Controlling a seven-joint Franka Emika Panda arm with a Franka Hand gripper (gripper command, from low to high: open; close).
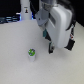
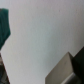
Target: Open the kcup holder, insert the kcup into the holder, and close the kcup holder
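Kcup upright on the counter; arm positioned above and beyond it.

The kcup (image 1: 32, 52), a small white cylinder with a green top, stood alone on the pale counter (image 1: 15, 65). The white arm housing hung beyond the kcup, toward the exterior view's right, and the pincer (image 1: 50, 48) pointed down beside the kcup, apart from it. Whether the pincer was open or closed could not be determined. The wrist view showed blurred pale surface, a teal patch and a dark corner; no kcup was discernible there.
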